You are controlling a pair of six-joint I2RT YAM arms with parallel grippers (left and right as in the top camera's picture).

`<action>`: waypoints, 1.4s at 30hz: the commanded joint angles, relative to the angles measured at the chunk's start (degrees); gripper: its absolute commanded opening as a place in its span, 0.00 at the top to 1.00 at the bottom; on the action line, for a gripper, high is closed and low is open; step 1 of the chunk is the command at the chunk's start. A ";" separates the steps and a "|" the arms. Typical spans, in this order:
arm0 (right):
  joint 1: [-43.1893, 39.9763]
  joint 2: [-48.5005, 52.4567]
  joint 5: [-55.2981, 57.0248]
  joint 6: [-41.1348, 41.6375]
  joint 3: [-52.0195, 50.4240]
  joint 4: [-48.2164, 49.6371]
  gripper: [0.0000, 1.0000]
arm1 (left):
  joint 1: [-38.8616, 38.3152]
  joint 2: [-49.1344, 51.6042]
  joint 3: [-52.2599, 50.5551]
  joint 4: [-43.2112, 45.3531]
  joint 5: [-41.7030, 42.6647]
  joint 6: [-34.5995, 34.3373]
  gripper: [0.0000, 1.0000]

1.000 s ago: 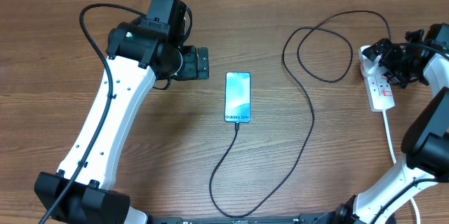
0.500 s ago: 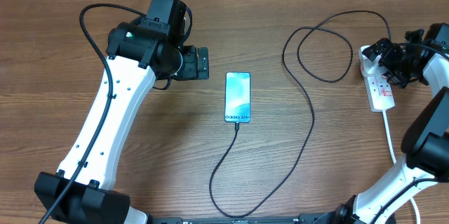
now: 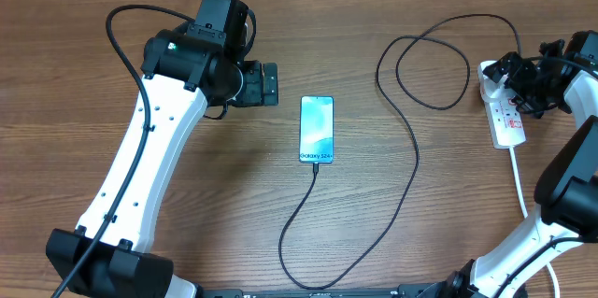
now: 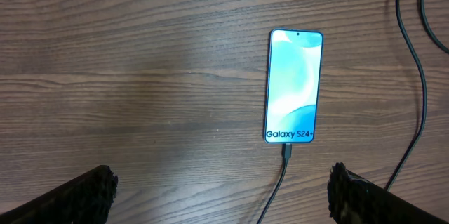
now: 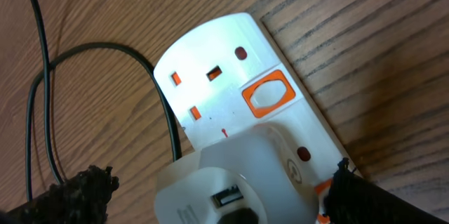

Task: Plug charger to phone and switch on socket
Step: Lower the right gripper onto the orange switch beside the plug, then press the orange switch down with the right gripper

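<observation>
Left gripper (image 3: 269, 84) at 10 o'clock from phone (image 3: 317, 130); spread wide, holding nothing. Phone flat mid-table, screen lit. Charger (image 3: 412, 163) tip seated in phone's 6 o'clock edge, cable looping off toward 2 o'clock. Socket (image 3: 507, 122) at table's 3 o'clock edge. Right gripper (image 3: 523, 83) over socket's 12 o'clock end, spread wide astride white adapter (image 5: 231, 175); contact unclear.

Soft, even light; shadows are faint. In the left wrist view a pale sheen lies on the table (image 4: 161, 62) ahead of the jaws, beside the glowing phone (image 4: 293, 87). The right wrist's fingertips (image 5: 70, 196) are blurred, while the socket (image 5: 224, 112) ahead of them is sharp.
</observation>
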 commanded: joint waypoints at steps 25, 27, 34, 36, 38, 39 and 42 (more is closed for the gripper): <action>0.66 0.63 -4.63 -0.02 0.15 -2.03 0.00 | 0.00 -1.49 0.15 0.22 -0.79 1.31 0.00; 0.63 0.63 -4.63 -0.02 -0.11 -2.12 0.00 | 0.00 -1.49 0.15 0.20 -0.79 1.29 0.00; 0.66 0.63 -5.22 -0.02 -0.11 -2.78 0.00 | 0.00 -1.49 0.15 0.22 -0.79 1.29 0.00; 0.66 0.63 -5.53 0.02 -0.11 -2.89 0.00 | 0.00 -1.49 0.15 0.20 -0.81 1.31 0.00; 0.66 0.63 -6.12 0.00 -0.15 -3.06 0.00 | 0.00 -1.49 0.15 0.20 -0.79 1.29 0.00; 0.66 0.63 -6.10 0.00 -0.15 -3.19 0.00 | 0.00 -1.49 0.15 0.22 -0.79 1.31 0.00; 0.66 0.68 -6.12 0.00 -0.15 -3.56 0.00 | 0.00 -1.49 0.15 0.22 -0.79 1.29 0.00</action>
